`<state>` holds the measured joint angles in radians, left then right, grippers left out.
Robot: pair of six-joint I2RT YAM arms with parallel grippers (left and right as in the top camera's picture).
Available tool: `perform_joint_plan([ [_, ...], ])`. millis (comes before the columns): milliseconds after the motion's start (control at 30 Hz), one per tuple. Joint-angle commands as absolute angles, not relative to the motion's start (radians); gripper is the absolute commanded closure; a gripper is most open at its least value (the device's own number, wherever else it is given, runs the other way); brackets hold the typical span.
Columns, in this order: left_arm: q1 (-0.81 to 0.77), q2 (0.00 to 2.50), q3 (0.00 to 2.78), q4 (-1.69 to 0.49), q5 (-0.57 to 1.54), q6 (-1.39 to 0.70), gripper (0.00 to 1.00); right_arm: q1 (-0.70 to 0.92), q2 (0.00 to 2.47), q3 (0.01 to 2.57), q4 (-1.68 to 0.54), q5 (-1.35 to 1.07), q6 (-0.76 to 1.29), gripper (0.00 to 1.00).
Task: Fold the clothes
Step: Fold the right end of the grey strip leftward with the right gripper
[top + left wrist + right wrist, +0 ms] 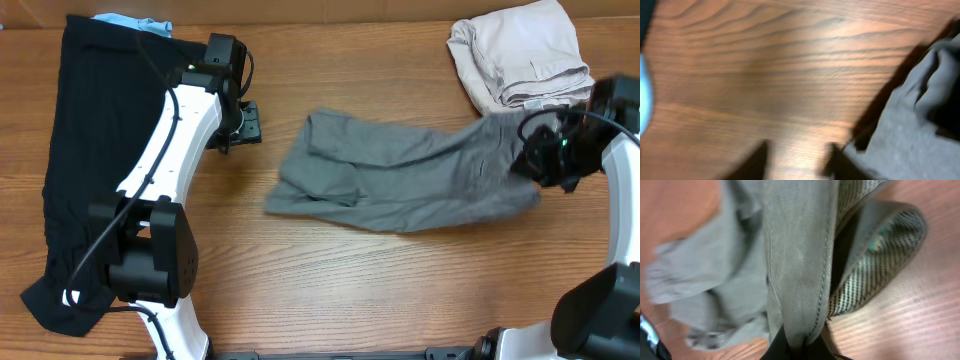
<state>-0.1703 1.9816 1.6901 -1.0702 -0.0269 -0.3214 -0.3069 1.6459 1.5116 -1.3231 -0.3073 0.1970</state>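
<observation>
The mid-grey shorts [400, 180] lie spread across the middle of the wooden table. My right gripper [535, 155] is shut on their right end; in the right wrist view the stitched grey cloth [795, 255] is pinched between my fingers [802, 345], and the striped whitish waistband lining [875, 255] shows beside it. My left gripper [245, 125] is open and empty, just left of the shorts; in the left wrist view its fingers [797, 160] hover over bare wood with the shorts' edge [910, 125] at the right. A long black garment [90, 170] lies flat at the far left.
A folded beige garment [520, 60] sits at the back right of the table [350, 290]. A pale blue cloth [130, 22] peeks out behind the black garment.
</observation>
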Motion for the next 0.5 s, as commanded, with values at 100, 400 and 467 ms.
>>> perform_joint_plan([
  [100,-0.182,1.978,1.562,-0.921,0.153,-0.311,0.96,-0.137,1.603,1.605,-1.329,-0.316,0.187,0.96],
  [400,-0.184,1.979,1.427,-0.773,0.186,-0.33,0.96,0.178,1.614,1.605,-1.168,-0.311,0.333,0.96],
  [467,-0.184,1.979,1.413,-0.757,0.186,-0.33,0.96,0.236,1.629,1.604,-1.136,-0.278,0.373,0.96],
])
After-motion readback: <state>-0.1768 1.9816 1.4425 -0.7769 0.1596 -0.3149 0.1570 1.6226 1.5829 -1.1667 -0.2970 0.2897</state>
